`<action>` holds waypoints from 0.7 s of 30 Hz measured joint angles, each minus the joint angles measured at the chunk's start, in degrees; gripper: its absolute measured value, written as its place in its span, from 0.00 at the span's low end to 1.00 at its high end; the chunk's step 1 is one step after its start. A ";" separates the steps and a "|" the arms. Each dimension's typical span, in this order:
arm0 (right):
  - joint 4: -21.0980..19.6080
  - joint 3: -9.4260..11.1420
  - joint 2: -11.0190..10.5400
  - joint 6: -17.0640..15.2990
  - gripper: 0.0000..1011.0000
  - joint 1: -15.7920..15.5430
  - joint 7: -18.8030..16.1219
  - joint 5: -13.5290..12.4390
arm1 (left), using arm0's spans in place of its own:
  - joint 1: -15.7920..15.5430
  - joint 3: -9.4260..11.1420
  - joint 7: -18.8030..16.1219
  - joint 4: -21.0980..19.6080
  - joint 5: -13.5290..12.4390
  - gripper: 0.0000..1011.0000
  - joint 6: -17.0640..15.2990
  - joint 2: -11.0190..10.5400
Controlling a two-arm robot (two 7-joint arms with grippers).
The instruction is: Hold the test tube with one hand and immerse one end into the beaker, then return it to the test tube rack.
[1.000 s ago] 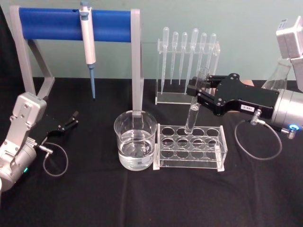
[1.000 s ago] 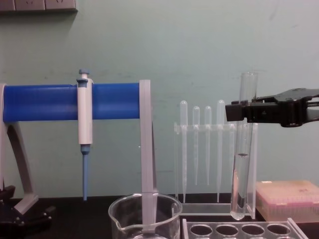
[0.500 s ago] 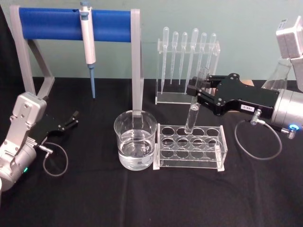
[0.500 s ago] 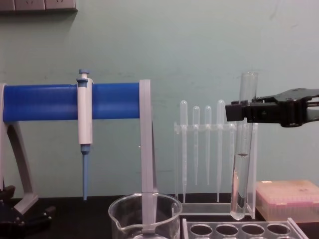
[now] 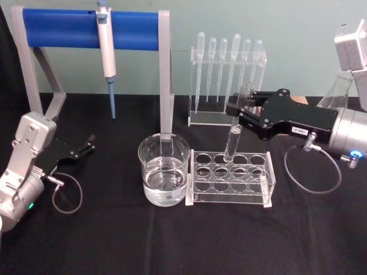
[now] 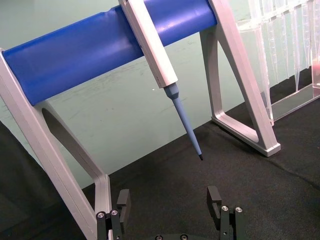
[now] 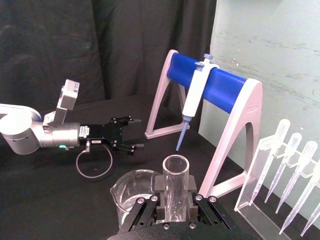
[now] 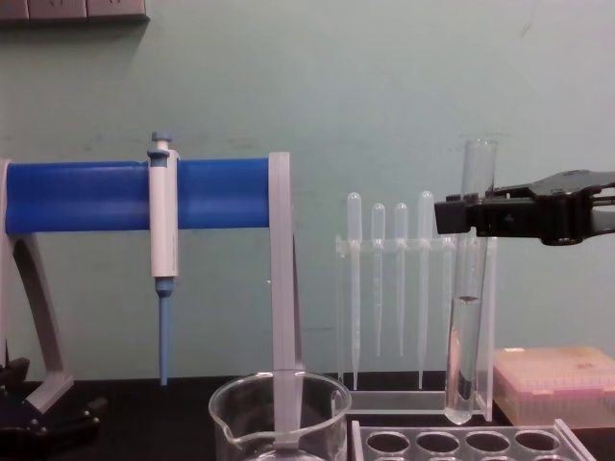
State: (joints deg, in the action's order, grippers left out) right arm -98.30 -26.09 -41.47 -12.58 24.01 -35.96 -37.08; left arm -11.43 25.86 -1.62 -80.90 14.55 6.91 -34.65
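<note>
My right gripper is shut on the test tube, gripping it just below its rimmed mouth. The tube hangs upright with its round bottom just above a back hole of the clear tube rack. In the chest view the test tube holds a little liquid and ends a little above the rack, under the right gripper. The beaker, part full of clear liquid, stands against the rack's left end. My left gripper rests open at the far left, its fingers spread wide.
A blue-barred stand with a white-and-blue pipettor stands behind the beaker. A clear holder of plastic pipettes stands behind the rack. A glass flask is at the far right and a pink tip box behind the rack.
</note>
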 joint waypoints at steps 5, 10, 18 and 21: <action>0.00 0.00 0.00 0.00 0.24 0.00 0.00 0.00 | 0.00 0.00 0.00 0.00 0.00 0.99 0.00 0.00; 0.00 0.00 0.00 0.00 0.24 0.00 0.00 0.00 | 0.00 0.00 0.00 0.00 0.00 0.99 0.00 0.00; 0.00 0.00 0.00 0.00 0.24 0.00 0.00 0.00 | 0.00 0.00 0.00 0.00 0.00 0.99 0.00 0.00; 0.00 0.00 0.00 0.00 0.24 0.00 0.00 0.00 | 0.00 0.00 0.00 0.00 0.00 0.99 0.00 0.00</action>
State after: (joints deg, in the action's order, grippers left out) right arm -98.30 -26.09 -41.47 -12.58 24.01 -35.95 -37.08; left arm -11.43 25.86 -1.62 -80.90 14.55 6.91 -34.64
